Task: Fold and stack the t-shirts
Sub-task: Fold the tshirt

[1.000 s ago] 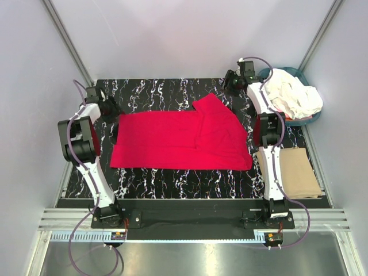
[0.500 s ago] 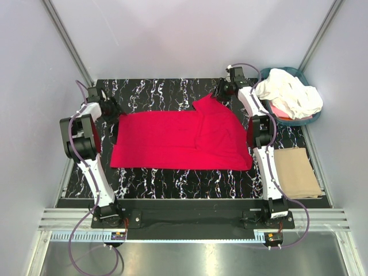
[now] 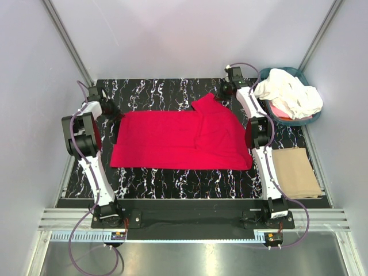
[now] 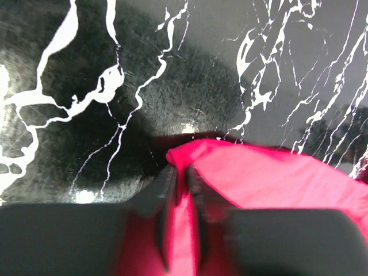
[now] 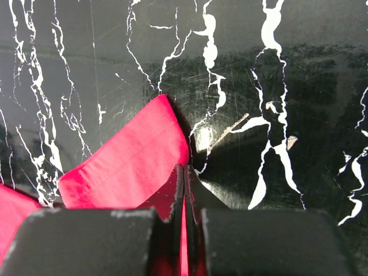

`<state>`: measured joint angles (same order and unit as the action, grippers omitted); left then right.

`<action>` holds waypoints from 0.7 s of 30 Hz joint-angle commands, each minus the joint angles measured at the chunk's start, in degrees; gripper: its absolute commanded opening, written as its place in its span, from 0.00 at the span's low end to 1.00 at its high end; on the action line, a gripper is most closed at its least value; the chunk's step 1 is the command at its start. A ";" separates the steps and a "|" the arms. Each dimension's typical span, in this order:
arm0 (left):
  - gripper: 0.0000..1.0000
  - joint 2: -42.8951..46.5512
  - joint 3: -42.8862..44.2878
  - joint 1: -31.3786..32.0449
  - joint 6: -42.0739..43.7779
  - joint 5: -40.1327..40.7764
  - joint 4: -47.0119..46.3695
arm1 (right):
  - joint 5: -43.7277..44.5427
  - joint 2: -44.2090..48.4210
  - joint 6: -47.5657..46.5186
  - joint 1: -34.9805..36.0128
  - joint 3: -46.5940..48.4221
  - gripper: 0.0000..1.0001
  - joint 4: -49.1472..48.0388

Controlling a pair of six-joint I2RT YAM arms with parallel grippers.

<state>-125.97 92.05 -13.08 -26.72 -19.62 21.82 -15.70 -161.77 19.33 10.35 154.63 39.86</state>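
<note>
A red t-shirt lies spread flat on the black marbled table, with one sleeve sticking out toward the far right. My left gripper is at the shirt's far left corner. In the left wrist view its jaws are shut on a pinch of the red t-shirt. My right gripper is at the far edge of that sleeve. The right wrist view shows its jaws shut on a thin edge of the red sleeve. A folded tan t-shirt lies at the right.
A teal basket heaped with white and other clothes stands at the far right corner. Grey walls and metal posts close in the table on three sides. Both arm bases sit on the rail at the near edge.
Both grippers have gone from open to shut on the red shirt. The right arm moved slightly left and down to the sleeve; the left gripper shifted slightly at the corner.
</note>
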 commanded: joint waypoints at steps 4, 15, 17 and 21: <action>0.02 2.39 2.08 -0.01 -0.35 -1.83 0.15 | -2.40 7.07 1.23 -1.21 -0.11 0.00 -0.22; 0.00 11.54 -5.56 0.16 -4.21 1.60 -0.91 | -4.15 24.74 0.09 -1.65 -17.50 0.00 -0.22; 0.00 11.89 -5.57 0.16 -5.18 1.95 -0.64 | -4.86 27.02 0.70 -1.65 -19.09 0.00 -0.13; 0.00 12.85 -5.83 0.07 -6.76 2.39 -0.12 | -5.74 31.42 1.93 -1.74 -25.84 0.00 0.13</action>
<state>-116.33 86.74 -13.02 -31.33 -18.61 22.65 -19.68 -135.06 20.23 8.73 132.68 40.05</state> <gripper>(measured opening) 0.024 0.010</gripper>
